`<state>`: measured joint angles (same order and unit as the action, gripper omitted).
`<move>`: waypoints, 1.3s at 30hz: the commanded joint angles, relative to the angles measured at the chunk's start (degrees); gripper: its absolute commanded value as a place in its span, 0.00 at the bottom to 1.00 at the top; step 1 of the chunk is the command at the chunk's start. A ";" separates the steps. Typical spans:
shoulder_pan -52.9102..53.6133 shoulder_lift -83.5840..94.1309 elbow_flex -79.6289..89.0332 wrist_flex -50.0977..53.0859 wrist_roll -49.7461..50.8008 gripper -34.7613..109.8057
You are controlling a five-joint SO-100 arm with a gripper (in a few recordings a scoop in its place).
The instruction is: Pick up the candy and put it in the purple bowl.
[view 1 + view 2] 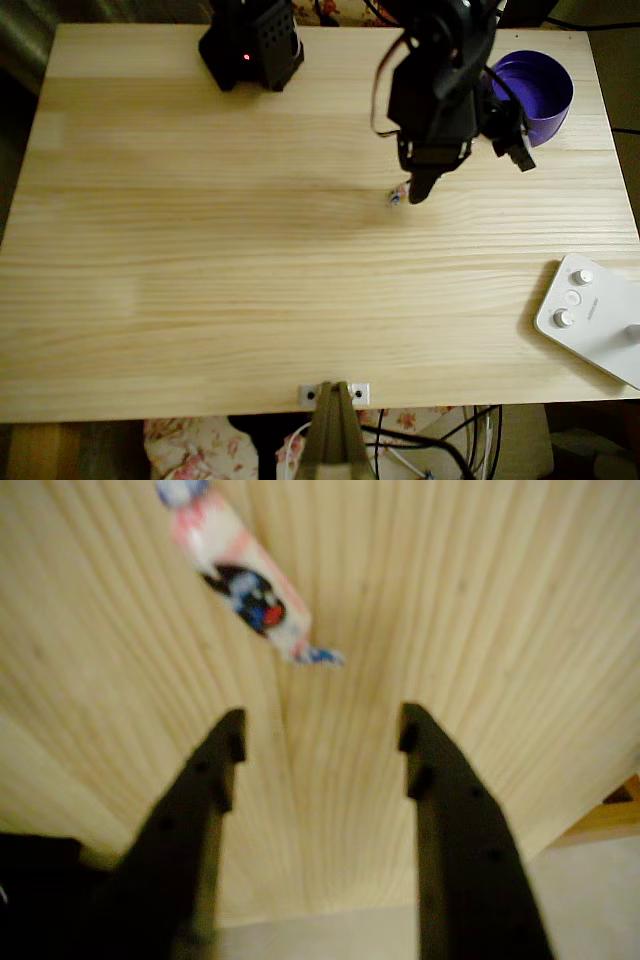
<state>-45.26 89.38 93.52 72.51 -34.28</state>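
The candy is a small white wrapped sweet with pink and dark marks, lying on the wooden table just beyond my fingertips in the wrist view. From overhead the candy is a tiny speck beside the black finger tip. My gripper is open, its two black fingers apart with bare wood between them and nothing held. From above, the gripper hangs low over the table, left of the purple bowl, which stands at the far right corner.
A black arm base sits at the table's far edge. A white box with knobs lies at the right edge. A metal clamp is fixed to the near edge, with cables below.
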 commanded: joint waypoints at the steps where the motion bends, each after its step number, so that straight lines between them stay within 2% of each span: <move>1: -3.16 0.44 -6.42 0.62 0.44 0.39; 11: -6.42 -0.62 -3.08 -0.62 1.32 0.40; 22: -2.11 -2.46 1.23 -2.11 -1.41 0.40; 39: -1.14 -3.69 5.80 -8.53 -1.05 0.39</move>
<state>-46.32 83.76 99.49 64.42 -34.63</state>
